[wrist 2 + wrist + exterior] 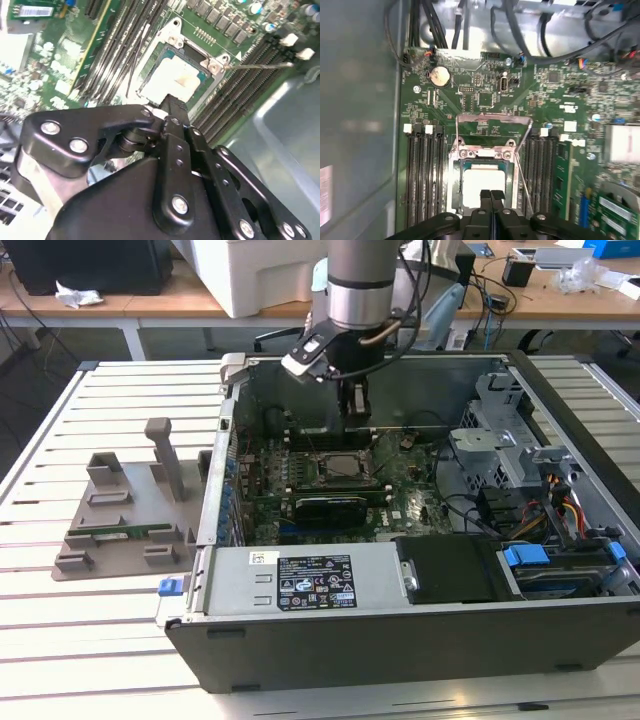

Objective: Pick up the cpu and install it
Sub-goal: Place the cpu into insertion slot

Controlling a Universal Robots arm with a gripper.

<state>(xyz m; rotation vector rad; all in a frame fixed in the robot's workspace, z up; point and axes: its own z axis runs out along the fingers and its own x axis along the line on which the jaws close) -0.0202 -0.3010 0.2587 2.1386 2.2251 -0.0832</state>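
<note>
The cpu (pixel 479 181) lies flat in the motherboard socket, its shiny silver top showing inside the metal frame, also seen in the second wrist view (pixel 167 80) and the exterior view (pixel 335 468). The socket's load plate (pixel 492 125) stands swung open, and its thin lever (pixel 522 165) sticks out beside the socket. My gripper (pixel 490 197) hangs just above one edge of the cpu with its two black fingers pressed together and nothing between them. In the exterior view the gripper (pixel 352 408) reaches down into the open computer case (pixel 400 640).
Memory slots (pixel 422 170) flank the socket on both sides. A black card (pixel 330 508) sits in front of the socket, with a power supply (pixel 300 585) and drive cage (pixel 500 440) nearby. A grey fixture tray (pixel 125 515) holding a green memory stick (pixel 120 535) stands at the exterior view's left.
</note>
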